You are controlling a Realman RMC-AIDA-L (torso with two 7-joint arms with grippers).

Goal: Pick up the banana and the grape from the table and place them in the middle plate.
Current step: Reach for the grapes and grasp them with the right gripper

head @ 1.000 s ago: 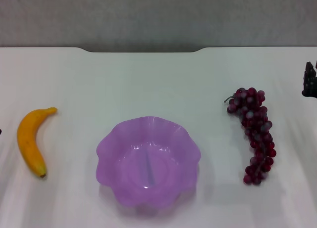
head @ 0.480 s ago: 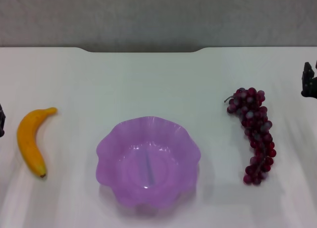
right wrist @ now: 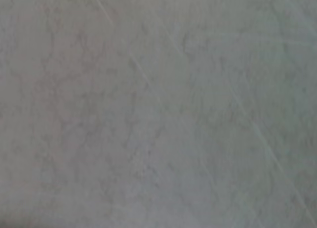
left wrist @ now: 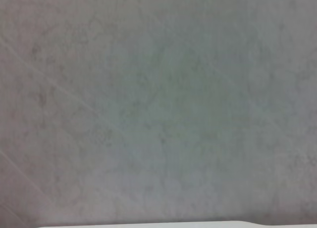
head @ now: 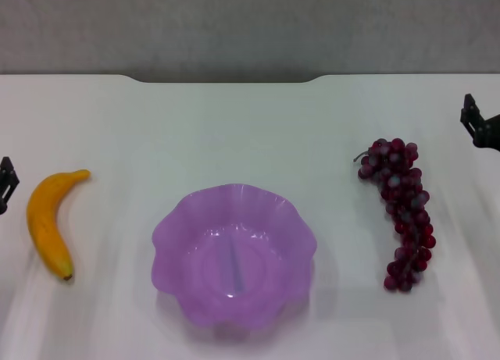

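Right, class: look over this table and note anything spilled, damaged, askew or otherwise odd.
Nothing stands out. The banana and the grapes lie whole on the table, either side of the upright, empty purple plate. The left gripper and right gripper sit at the table's edges, touching nothing.

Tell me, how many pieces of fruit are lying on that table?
2. A banana lies on the table to the left of the purple plate, and a bunch of grapes lies to its right. The plate holds nothing, so none seem hidden.
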